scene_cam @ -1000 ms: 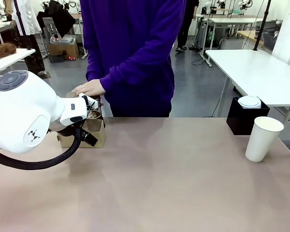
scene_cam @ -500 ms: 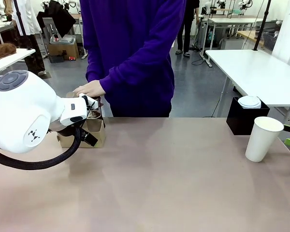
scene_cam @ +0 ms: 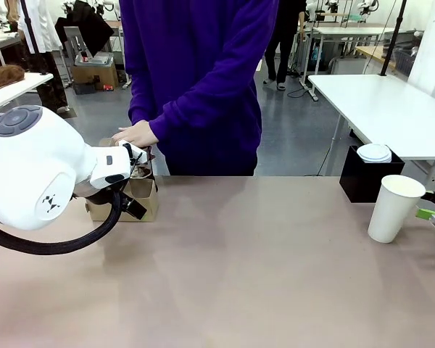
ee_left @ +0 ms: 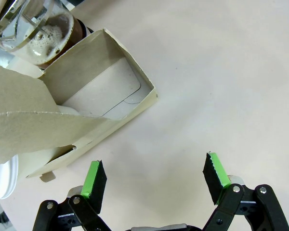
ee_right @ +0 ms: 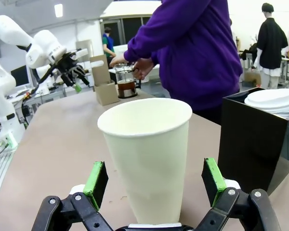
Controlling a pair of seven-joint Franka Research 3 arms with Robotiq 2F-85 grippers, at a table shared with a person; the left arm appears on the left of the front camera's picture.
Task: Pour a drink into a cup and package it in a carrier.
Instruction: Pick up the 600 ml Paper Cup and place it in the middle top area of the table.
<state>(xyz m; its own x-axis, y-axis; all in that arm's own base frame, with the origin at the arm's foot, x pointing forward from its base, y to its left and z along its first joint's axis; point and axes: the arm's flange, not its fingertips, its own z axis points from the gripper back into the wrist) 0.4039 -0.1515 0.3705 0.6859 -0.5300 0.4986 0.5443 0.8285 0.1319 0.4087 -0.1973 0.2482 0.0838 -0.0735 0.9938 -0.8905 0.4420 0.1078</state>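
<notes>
While the person's hand (scene_cam: pixel 135 133) is at the glass pitcher (ee_right: pixel 126 82) of dark drink (ee_left: pixel 76 32) beside the carrier (scene_cam: pixel 141 199) at 10 o'clock on the surface (scene_cam: pixel 239 268), the left gripper (ee_left: pixel 154 166) hovers near that carrier, jaws wide open and empty. The right gripper (ee_right: pixel 154 166) has its open jaws facing the white cup (ee_right: pixel 147 154) at 3 o'clock, not yet around it.

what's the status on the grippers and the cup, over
Left gripper open, above table beside carrier. Right gripper open, lined up on cup, not gripping. Person's hand on pitcher by carrier. Black box close beside cup.
</notes>
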